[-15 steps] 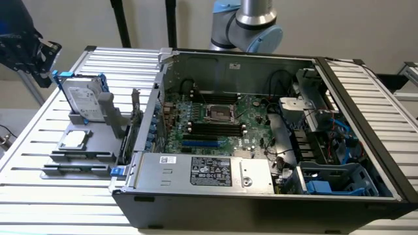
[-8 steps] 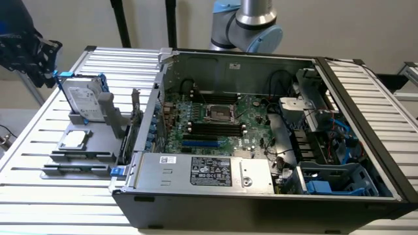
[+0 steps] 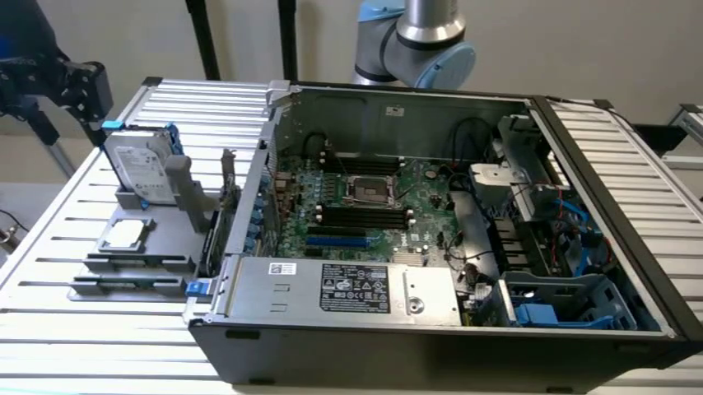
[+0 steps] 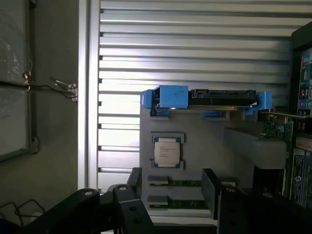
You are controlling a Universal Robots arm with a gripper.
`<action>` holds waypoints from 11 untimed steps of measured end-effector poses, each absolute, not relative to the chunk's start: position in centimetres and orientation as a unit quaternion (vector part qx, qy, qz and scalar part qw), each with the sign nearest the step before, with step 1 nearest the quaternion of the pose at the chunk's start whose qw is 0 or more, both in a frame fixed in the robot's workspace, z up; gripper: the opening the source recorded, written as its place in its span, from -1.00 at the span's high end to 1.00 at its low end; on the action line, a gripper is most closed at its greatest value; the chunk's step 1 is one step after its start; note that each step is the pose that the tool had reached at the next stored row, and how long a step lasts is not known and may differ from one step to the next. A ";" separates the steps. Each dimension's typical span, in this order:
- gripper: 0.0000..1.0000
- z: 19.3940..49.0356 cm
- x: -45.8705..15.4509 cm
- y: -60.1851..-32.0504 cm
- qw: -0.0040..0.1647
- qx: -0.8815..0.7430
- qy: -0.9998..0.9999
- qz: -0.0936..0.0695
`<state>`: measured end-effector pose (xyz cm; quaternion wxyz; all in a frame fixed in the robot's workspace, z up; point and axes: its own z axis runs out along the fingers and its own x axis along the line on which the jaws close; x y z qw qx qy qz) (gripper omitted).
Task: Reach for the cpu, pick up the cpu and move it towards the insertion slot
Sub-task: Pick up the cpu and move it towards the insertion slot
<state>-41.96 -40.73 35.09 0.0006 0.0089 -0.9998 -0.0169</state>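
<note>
Cpu [image 4: 166, 152] on grey tray [image 4: 200, 141] (print unreadable)

cpu [image 3: 124, 234] apparently on holder [image 4: 204, 141], slot [image 3: 370, 191] inside case [image 3: 363, 346]

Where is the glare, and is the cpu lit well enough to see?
Wrist view: glare washes out the slatted table, while the cpu is evenly lit. Exterior view: the insertion slot looks dimmer, inside the computer case.

Your exterior view looks steeply down on the open black computer case [image 3: 439, 354]. Wrist view faces down; shared: silver-grey square cpu [image 3: 124, 233] [image 4: 166, 150].
</note>
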 end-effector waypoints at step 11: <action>-0.42 33.4 -41.6 -41.6 0.001 0.009 -1.000 -0.018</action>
